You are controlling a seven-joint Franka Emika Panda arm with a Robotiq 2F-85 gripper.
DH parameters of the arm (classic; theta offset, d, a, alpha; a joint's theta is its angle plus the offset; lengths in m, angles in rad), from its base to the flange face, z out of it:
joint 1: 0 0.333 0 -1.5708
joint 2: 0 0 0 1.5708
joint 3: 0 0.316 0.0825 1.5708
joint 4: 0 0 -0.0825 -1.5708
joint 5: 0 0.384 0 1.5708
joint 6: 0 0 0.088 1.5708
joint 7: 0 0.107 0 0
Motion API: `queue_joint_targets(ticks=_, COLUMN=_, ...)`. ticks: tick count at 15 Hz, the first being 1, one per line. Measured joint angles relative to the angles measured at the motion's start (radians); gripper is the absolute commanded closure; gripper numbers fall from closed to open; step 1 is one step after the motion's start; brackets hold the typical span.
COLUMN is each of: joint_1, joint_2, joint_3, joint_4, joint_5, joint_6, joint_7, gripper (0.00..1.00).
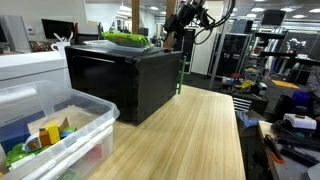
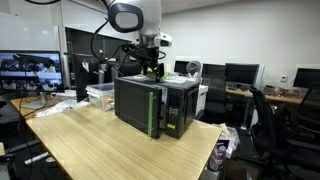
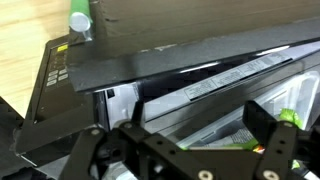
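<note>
- While the pincer [image 1: 185, 18] hangs over the black microwave [image 1: 125, 80] with its jaws spread wide and nothing between them, the green object [image 1: 125, 38] lies on the microwave's top, just beside and below it.
- Seen from the wrist view, only slivers of green show past the fingers [image 3: 265, 140]. What the object is cannot be made out, and the microwave is cut off at the frame's edge.
- Near the microwave, a clear plastic bin [image 1: 55, 125] of colourful bits stands on the wooden table [image 1: 195, 130]. Monitors [image 2: 240, 72] stand behind.

Your exterior views face the microwave [image 1: 125, 80] across the counter [image 1: 200, 130] from different sides; the wrist view looks down on it, close.
</note>
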Motion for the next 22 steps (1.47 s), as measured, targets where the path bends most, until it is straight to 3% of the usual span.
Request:
queue_joint_targets(ticks=9, joint_1=-0.003, joint_2=0.045, joint_3=0.000, joint_4=-0.024, joint_5=-0.008, joint_6=0.000, joint_7=0.000, gripper=0.00)
queue_joint_targets(ticks=22, joint_1=0.001, joint_2=-0.120, joint_3=0.000, joint_4=-0.174, joint_5=-0.086, joint_6=-0.147, joint_7=-0.014, gripper=0.00)
